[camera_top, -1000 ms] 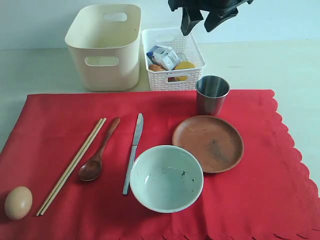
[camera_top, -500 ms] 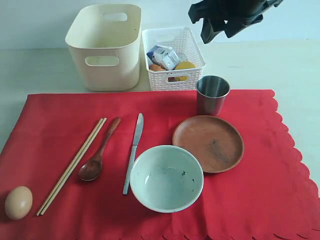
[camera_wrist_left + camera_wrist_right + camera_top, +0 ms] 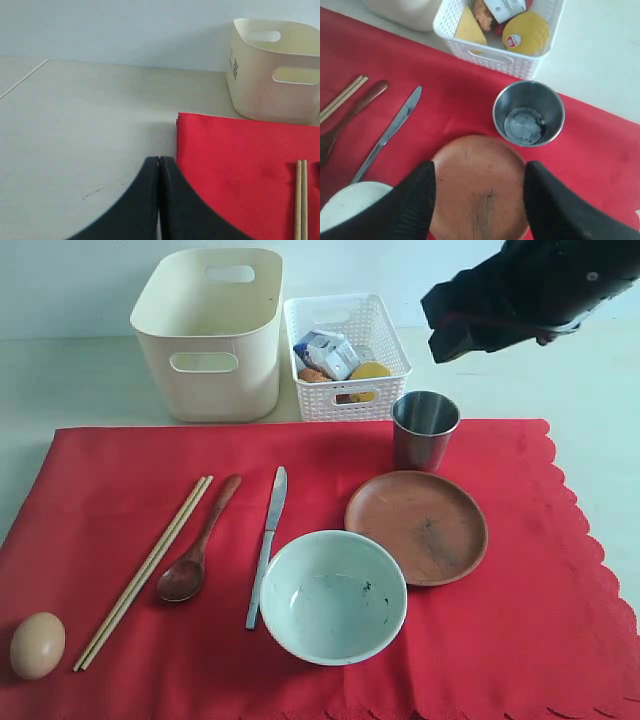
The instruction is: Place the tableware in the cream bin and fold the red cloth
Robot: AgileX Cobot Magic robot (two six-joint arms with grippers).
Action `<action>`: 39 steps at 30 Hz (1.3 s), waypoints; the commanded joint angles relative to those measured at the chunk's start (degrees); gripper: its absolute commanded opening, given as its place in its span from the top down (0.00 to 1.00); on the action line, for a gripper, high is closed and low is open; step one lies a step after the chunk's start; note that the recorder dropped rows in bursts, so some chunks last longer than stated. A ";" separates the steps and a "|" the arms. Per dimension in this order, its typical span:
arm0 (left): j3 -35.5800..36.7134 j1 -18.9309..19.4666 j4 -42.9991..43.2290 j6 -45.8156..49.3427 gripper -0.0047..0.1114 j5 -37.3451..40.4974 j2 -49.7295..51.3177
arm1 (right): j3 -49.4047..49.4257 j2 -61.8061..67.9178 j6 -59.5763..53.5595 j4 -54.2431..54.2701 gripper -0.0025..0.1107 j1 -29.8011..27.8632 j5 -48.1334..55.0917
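Pale table (image 3: 80, 380) carrying the red cloth (image 3: 520, 620), spread flat. Behind the cloth, on bare table, stands the cream bin (image 3: 210, 340), with the white basket (image 3: 345, 400) of food just beside it. Right claw (image 3: 480, 167) open and empty, in the air over the brown plate (image 3: 415, 527). Left claw (image 3: 159, 162) closed on nothing, near the cloth's edge. On the cloth:
- the pale bowl (image 3: 333, 595) and the plate just beside it
- the steel cup (image 3: 425, 430) behind the plate
- left of the bowl, the knife (image 3: 266, 545), spoon (image 3: 195, 550) and chopsticks (image 3: 145, 572) side by side
- the egg (image 3: 37, 644) at the near left corner
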 commanded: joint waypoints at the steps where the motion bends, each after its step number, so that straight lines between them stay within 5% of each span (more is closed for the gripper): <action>1: 0.14 0.03 -0.06 -0.04 0.96 -0.09 -0.34 | 5.73 -6.31 -1.62 1.34 0.53 -0.22 -1.65; 21: 0.14 0.03 -0.06 -0.04 0.96 -0.09 -0.34 | 18.09 -32.11 -6.61 2.31 0.53 -0.22 -3.82; 39: 0.14 0.03 -0.06 -0.04 0.96 -0.09 -0.34 | 30.91 -53.46 -10.57 1.71 0.55 -0.22 -20.71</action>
